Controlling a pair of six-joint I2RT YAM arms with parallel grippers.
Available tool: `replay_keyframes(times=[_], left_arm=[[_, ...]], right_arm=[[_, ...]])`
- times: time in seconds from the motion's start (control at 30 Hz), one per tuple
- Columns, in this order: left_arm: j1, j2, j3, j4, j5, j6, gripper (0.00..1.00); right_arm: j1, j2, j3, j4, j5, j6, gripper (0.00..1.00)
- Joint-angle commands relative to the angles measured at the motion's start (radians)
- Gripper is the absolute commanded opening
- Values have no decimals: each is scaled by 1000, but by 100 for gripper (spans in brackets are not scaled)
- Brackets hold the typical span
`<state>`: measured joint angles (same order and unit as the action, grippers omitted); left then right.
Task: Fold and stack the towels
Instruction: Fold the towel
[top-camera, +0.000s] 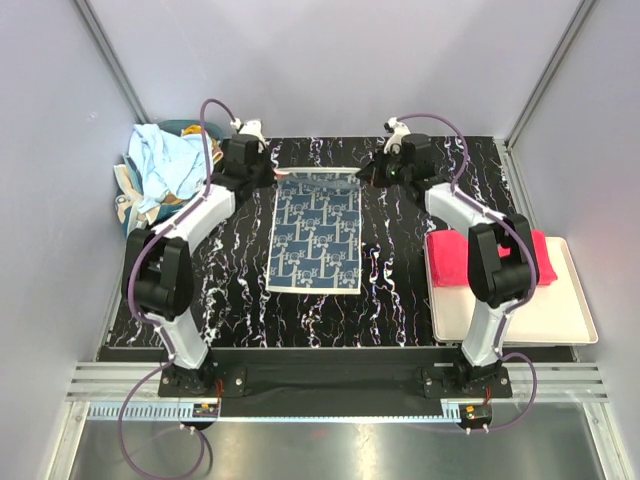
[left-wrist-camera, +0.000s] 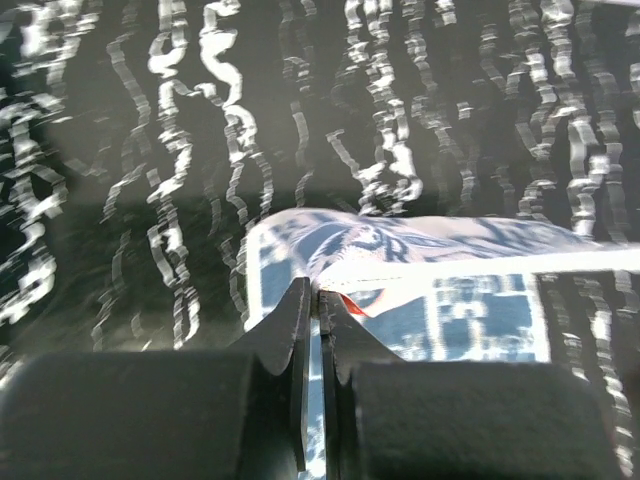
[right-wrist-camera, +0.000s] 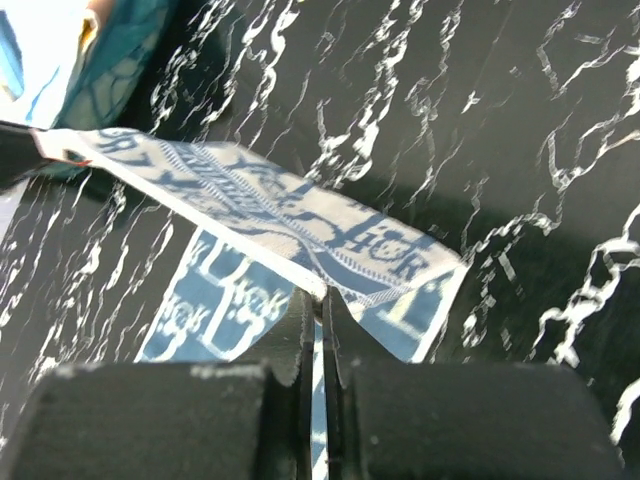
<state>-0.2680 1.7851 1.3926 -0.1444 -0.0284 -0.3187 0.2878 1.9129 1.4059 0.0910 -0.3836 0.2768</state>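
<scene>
I am pinching the monogram towel (top-camera: 316, 232) by both far corners.

My left gripper (left-wrist-camera: 318, 295) is clamping shut on the far left corner and my right gripper (right-wrist-camera: 322, 300) on the far right one. Together they are holding that edge a little above the black marbled table (top-camera: 400, 290), while the rest is lying flat in the middle. The pink-red towel (top-camera: 448, 262) is sitting on the cream tray (top-camera: 540, 320) at my right. The light blue towel (top-camera: 165, 165) is lying bunched at the far left.
</scene>
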Motion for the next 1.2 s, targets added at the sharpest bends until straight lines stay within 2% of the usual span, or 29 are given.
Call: replay_keyframes(times=[0.0,0.1,0.23,0.43,0.6,0.93,1.17], left_arm=[[-23,-72,-58,-17,-350,56,0],[-66,-107,-121,-9,-451,67,0],[-100,-165,-223,61,-455,69,0],[-103,-286,-436,268,-346,96,0],[-103,-365,-550,387,-295,132,0],[-106,-506,-696,451,-197,104,0],[-120,-601,-791,514,-177,93,0]], right_arm=[[-1,-107,-77,23,87,-5,0],[14,-156,-140,19,97,-13,0],[24,-201,-212,18,100,-13,0],[60,-261,-309,35,117,2,0],[94,-305,-375,42,143,10,0],[123,-396,-456,32,173,21,0],[129,-465,-481,9,193,19,0]])
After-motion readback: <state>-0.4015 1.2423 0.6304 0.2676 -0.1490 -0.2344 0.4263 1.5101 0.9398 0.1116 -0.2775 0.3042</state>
